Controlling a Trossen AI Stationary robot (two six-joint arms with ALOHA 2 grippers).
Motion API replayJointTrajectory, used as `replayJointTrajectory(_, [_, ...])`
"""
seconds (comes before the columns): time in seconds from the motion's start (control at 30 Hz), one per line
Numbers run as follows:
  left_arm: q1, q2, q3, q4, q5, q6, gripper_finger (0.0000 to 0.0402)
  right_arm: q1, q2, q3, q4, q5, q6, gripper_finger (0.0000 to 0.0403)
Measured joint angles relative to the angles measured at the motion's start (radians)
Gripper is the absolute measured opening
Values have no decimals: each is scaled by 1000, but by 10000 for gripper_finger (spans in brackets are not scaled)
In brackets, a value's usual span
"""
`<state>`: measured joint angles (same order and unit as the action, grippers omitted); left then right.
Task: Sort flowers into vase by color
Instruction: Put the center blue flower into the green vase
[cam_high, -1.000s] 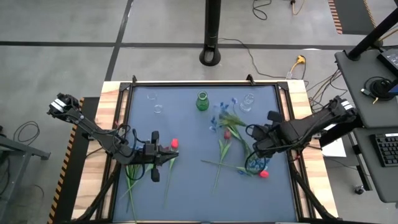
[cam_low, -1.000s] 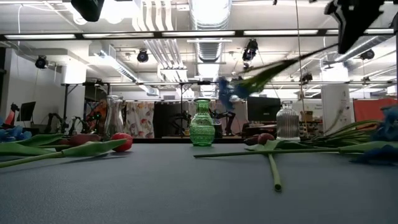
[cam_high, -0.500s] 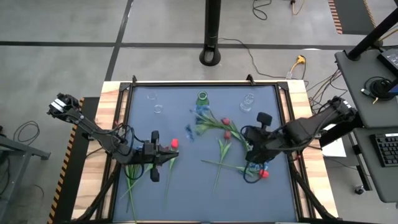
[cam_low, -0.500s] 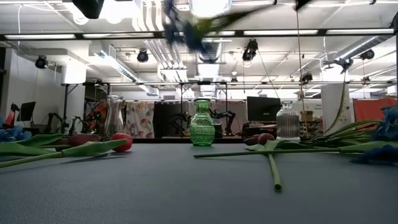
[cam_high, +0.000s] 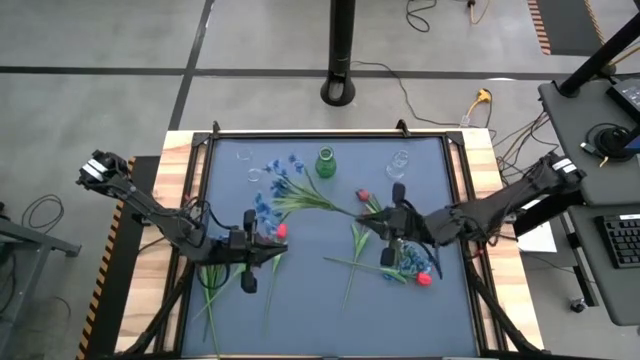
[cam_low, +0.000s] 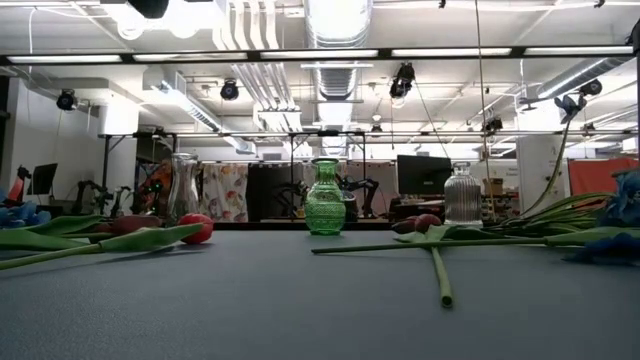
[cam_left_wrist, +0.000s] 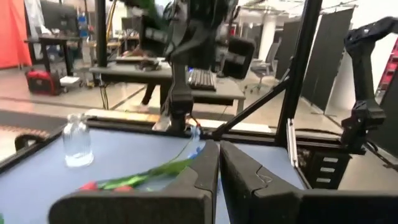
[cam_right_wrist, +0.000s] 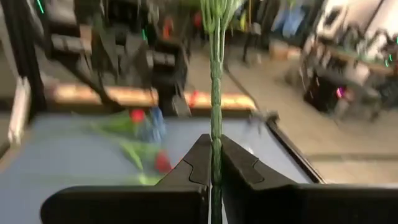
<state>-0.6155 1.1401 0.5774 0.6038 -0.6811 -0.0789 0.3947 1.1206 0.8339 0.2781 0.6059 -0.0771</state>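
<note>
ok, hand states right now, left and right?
Left hand: closed, holding nothing visible, high over the table's left side.
Right hand: closed on the blue flower sprig by its stem, mid-table.

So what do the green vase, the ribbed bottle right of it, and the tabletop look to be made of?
The green vase looks like translucent pressed glass: light passes through its textured body. The ribbed bottle seems clear glass too, with vertical ridges and the room showing through it. The tabletop looks like a matte blue-grey mat, perhaps fabric or rubber, since it gives no reflections.
</note>
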Motion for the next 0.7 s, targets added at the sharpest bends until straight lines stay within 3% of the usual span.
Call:
replayJointTrajectory(0.17, [6,95,0,202,3,139,0,-19,61,-225,589,-126,-86,12])
replayJointTrajectory(0.3, [23,169,0,343,6,199,9,-22,149,-311,907,-143,-100,12])
replayJointTrajectory(0.47, [63,232,9,421,8,202,35,-27,280,-319,1100,-195,-100,12])
replayJointTrajectory(0.7, [84,266,39,428,12,199,89,-42,410,-250,1223,-195,-150,12])
